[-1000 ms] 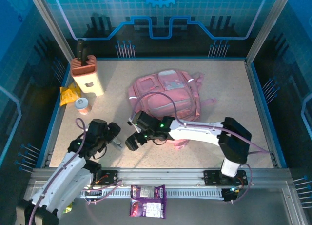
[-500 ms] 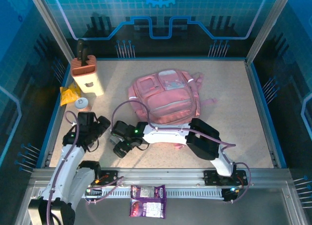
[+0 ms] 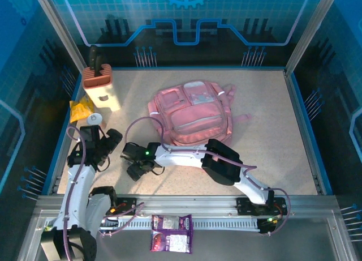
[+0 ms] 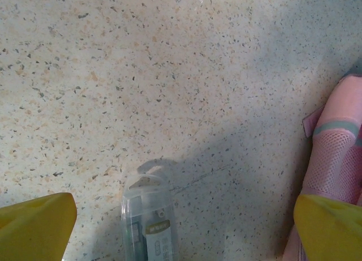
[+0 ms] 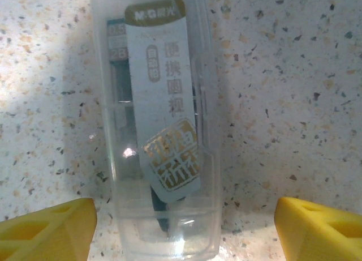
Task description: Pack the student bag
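Right wrist view: right gripper (image 5: 181,230), fingers spread, straddles a labelled clear plastic case (image 5: 158,131). Top view: pink student bag (image 3: 192,114) lies mid-table (image 3: 271,148), open surface right of it; left gripper (image 4: 181,227) likewise spread.

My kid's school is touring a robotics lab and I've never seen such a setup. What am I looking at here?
These are two robot arms bolted to the near edge of a table, each ending in a two-finger gripper. The wide picture comes from a fixed camera above and behind them: the left gripper and right gripper sit close together, near a pink bag. The other two pictures come from small cameras on the wrists; the yellow shapes in their bottom corners are the fingertips. On the table also lie a clear plastic case, a tan block and a yellow packet. Nothing is held: both grippers are open, the right one straddling the case.
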`<act>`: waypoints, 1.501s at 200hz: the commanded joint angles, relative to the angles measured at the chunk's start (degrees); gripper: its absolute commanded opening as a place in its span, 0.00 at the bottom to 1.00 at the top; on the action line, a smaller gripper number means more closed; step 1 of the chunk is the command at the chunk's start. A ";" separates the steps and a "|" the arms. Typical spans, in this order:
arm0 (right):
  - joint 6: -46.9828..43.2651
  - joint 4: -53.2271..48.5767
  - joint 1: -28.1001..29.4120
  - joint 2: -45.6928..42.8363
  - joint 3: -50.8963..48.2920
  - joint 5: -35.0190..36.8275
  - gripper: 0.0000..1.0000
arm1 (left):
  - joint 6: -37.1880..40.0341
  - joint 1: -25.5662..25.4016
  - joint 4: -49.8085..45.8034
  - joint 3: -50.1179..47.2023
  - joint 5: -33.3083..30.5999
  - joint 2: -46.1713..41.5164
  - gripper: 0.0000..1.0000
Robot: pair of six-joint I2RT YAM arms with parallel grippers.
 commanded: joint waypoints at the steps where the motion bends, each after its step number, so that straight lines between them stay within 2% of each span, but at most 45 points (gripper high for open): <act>1: 2.48 -2.55 1.10 2.18 2.45 2.33 0.80 | 1.03 0.82 0.03 0.97 2.14 -0.57 0.99; 87: 0.89 -6.12 1.74 6.97 8.51 3.52 0.58 | 0.16 0.92 0.04 0.26 3.91 -2.19 0.99; 142: 0.10 -5.93 1.95 4.83 7.99 2.84 0.50 | 0.04 0.92 -0.21 0.30 5.08 -2.46 0.99; 167: -1.18 -3.92 2.00 2.83 5.91 2.38 0.49 | 0.20 0.92 -0.40 0.86 5.51 -2.91 0.99; 245: -2.27 3.88 1.33 -14.87 -10.90 1.74 0.48 | 3.73 0.92 -2.84 5.89 8.30 -4.79 0.99; 300: -2.30 4.83 -1.58 -32.40 -27.07 4.17 0.48 | 5.12 -1.04 0.14 7.18 15.76 -5.13 0.99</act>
